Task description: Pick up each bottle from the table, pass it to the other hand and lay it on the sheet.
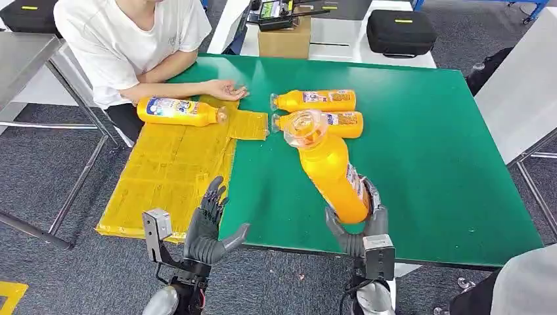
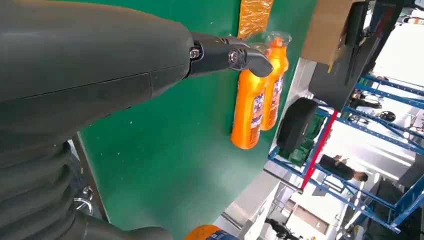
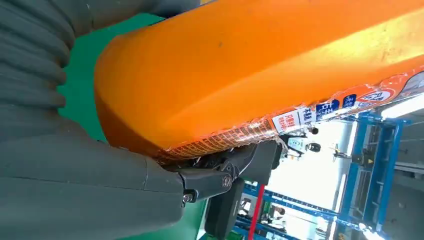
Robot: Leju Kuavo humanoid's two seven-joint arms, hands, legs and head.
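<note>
My right hand (image 1: 358, 226) grips an orange bottle (image 1: 328, 167) by its base, lifted above the green table (image 1: 427, 151) with its clear cap tilted toward the far side; the bottle's body (image 3: 260, 70) is seen close up against the palm in the right wrist view. My left hand (image 1: 209, 226) hovers open at the table's near edge, beside the yellow sheet (image 1: 171, 170). Two more orange bottles (image 1: 315, 100) (image 1: 328, 123) lie side by side on the table, also visible as a pair (image 2: 255, 100) in the left wrist view. One bottle (image 1: 178, 110) lies on the sheet's far end.
A person in a white shirt sits at the table's far left, a hand (image 1: 226, 90) resting by the sheet. A cardboard box (image 1: 284, 38) and a black case (image 1: 401, 31) stand behind the table. Metal table legs (image 1: 79, 177) flank the left.
</note>
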